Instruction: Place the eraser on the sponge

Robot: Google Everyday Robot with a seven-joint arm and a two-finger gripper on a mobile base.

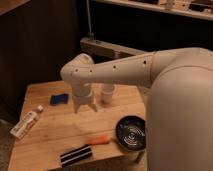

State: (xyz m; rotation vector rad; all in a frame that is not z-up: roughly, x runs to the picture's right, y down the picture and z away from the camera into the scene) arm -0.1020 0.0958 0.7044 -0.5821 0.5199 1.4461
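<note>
1. A light wooden table carries everything here.
2. Back left, a blue sponge lies flat.
3. At the left edge, a white tube lies on its side, slanted.
4. At the front edge lies a black eraser with white stripes. An orange carrot lies just right of it.
5. Front right, a black round bowl stands upright, near the carrot.
6. Back middle stands a white cup.
7. My gripper hangs over the tabletop between sponge and cup, fingers down and spread, holding nothing.

arm bent at wrist; gripper hangs downward, jaws seemingly spread.
</note>
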